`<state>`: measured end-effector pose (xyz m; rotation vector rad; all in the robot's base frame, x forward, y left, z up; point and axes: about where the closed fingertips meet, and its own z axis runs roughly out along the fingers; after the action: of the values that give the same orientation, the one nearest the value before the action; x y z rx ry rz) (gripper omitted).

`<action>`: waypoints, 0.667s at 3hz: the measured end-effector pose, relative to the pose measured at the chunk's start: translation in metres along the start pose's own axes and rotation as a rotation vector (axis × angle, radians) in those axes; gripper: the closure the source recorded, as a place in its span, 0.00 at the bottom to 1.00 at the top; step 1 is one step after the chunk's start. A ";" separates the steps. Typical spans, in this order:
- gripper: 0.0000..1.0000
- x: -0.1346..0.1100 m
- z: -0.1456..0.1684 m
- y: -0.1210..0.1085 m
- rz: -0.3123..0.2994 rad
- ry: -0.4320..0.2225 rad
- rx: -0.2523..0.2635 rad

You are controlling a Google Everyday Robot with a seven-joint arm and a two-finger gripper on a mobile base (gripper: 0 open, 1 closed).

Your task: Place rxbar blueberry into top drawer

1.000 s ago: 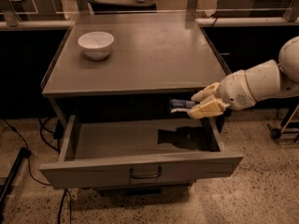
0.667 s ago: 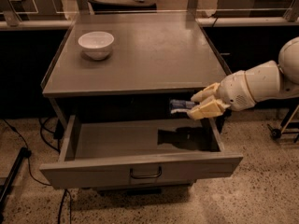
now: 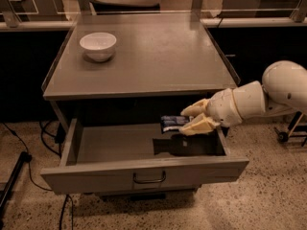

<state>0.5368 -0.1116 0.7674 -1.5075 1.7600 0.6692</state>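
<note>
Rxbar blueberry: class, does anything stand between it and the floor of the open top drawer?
Nothing visible does. The end effector holds the rxbar blueberry over the right half of the open top drawer; its floor below shows only shadow. The white bowl sits away on the tabletop.

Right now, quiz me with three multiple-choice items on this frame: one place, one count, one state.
1. Where is the tool?
A. On the tabletop.
B. Over the open drawer's right part.
C. Below the drawer.

2. How many bowls are on the table?
A. One.
B. Two.
C. Three.

3. The bar is:
A. Lying in the drawer.
B. Held in the tool.
C. Lying on the table.

1 B: it hangs over the drawer's floor at right.
2 A: one white bowl, rear left.
3 B: the tool is shut on it.
</note>
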 end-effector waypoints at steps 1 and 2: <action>1.00 0.019 0.052 0.004 -0.050 -0.041 -0.022; 1.00 0.020 0.055 0.004 -0.051 -0.042 -0.019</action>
<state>0.5419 -0.0810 0.7182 -1.5355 1.6826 0.6883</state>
